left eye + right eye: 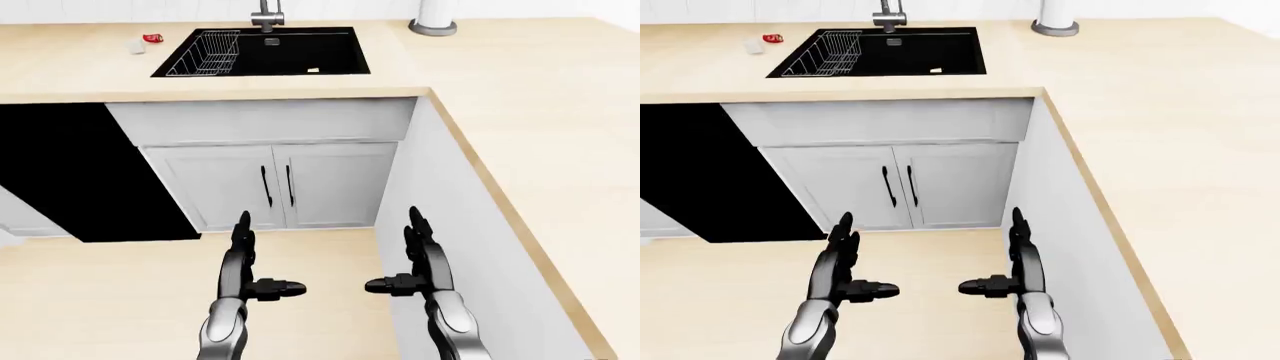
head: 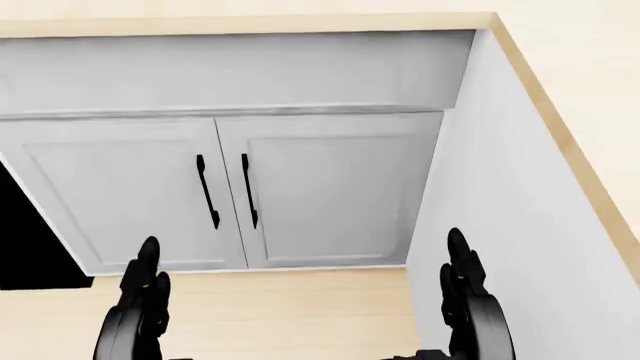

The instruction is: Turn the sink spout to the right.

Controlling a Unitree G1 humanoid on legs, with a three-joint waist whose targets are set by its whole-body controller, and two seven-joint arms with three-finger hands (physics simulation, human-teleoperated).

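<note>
The black sink is set into the wooden counter near the top of the left-eye view. Only the grey base of its spout shows at the top edge; the direction it points is cut off. My left hand and right hand hang low over the floor, far below the sink, fingers straight and thumbs pointing inward. Both are open and hold nothing.
A wire rack sits in the sink's left half. A small red thing and a pale one lie left of the sink. A white cylinder stands right of it. Grey cabinet doors, a black appliance gap and a counter leg on the right.
</note>
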